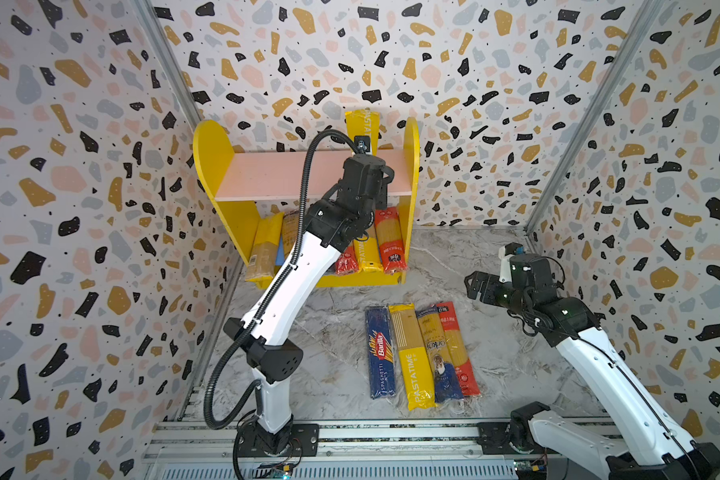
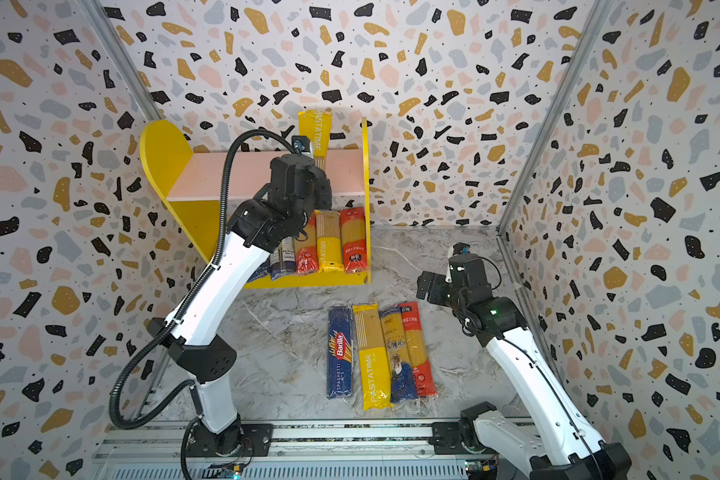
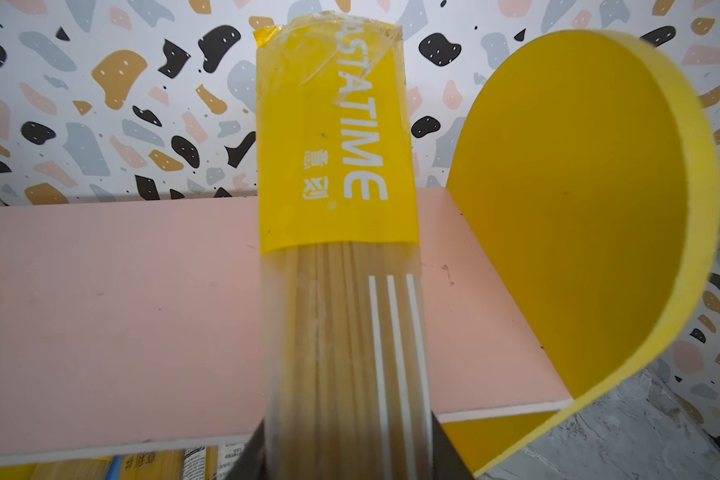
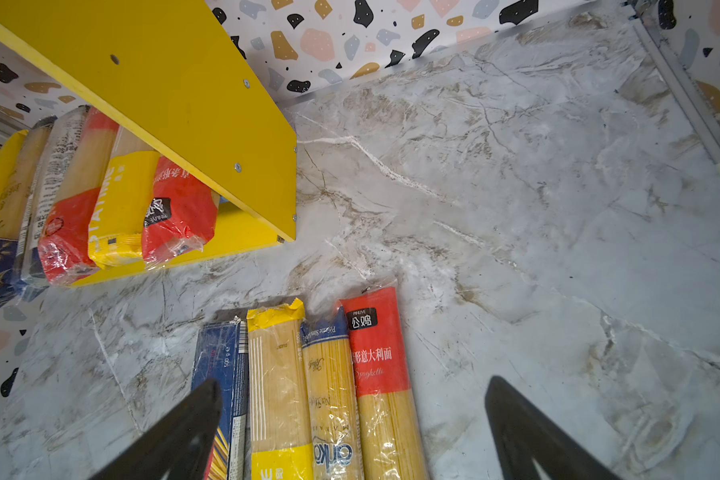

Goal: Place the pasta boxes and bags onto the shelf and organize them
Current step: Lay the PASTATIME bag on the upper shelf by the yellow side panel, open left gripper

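1. The left gripper (image 3: 348, 451) is clamped on the see-through end of a yellow PASTATIME pack (image 3: 333, 145). The pack pokes up and back toward the wall over the pink upper board (image 1: 275, 174) of the shelf (image 1: 213, 153), near the right side panel (image 3: 578, 208). I can't really tell if the gripped end touches the board.
2. Biggest worry imo: if it lets go at this tilt, the long pack could topple, either behind the shelf or forward off the board's front edge.
3. It's held by one end, so there's lots of leverage. It could pivot in the jaws, and a hard squeeze might snap noodles.
4. Swinging it flat could clip that side panel and shove the shelf.
5. The row of packs on the lower tier (image 1: 389, 239) looks pretty crowded.
6. Four more packs lie side by side on the marble table (image 1: 454, 257): a Barilla pack (image 1: 380, 353), a second yellow pack (image 1: 412, 357), a blue-ended pack (image 1: 439, 357) and a red pack (image 1: 458, 349).
7. The right gripper (image 4: 354, 388) hovers near their far ends with its jaws wide apart and empty, well clear of the shelf.
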`<state>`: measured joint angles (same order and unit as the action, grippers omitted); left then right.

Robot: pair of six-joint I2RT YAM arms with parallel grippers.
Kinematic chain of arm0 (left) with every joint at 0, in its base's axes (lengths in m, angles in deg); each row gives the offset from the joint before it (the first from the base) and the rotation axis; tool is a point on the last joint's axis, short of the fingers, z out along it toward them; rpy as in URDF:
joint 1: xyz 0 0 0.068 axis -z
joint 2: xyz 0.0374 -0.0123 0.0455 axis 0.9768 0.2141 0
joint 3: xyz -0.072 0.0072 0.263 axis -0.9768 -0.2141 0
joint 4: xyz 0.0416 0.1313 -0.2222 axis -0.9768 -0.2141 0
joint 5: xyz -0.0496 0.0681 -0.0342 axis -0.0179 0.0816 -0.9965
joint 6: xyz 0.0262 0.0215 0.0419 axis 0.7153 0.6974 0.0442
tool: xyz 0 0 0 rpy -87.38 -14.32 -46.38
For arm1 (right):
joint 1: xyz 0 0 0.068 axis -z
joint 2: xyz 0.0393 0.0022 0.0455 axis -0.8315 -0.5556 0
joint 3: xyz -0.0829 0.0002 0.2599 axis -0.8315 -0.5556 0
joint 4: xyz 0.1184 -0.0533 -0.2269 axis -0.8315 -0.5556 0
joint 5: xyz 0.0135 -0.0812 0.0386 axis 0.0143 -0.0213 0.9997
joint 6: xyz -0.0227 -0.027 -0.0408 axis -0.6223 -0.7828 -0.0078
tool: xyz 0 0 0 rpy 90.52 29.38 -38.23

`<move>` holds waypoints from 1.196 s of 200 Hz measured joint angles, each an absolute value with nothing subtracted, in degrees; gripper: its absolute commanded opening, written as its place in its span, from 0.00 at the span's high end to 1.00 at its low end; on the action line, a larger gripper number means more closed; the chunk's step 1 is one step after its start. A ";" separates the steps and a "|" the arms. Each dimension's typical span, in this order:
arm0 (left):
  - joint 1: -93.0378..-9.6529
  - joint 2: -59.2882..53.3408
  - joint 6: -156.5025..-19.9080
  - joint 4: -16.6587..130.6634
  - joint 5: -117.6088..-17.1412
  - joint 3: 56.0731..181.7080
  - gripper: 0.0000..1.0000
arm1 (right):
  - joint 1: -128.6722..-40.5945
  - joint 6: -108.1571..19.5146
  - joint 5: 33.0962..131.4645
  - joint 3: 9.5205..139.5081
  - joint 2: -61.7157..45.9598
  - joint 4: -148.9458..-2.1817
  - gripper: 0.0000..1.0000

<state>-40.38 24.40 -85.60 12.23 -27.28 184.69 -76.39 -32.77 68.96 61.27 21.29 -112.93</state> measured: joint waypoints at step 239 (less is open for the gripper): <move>-42.22 29.25 -99.43 27.44 -44.46 185.89 0.45 | -67.74 -37.27 70.51 61.77 20.26 -115.40 0.01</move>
<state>-42.22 29.25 -99.43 27.44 -44.46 185.89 -67.74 -37.27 70.51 61.77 20.26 -115.40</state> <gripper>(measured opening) 0.523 0.990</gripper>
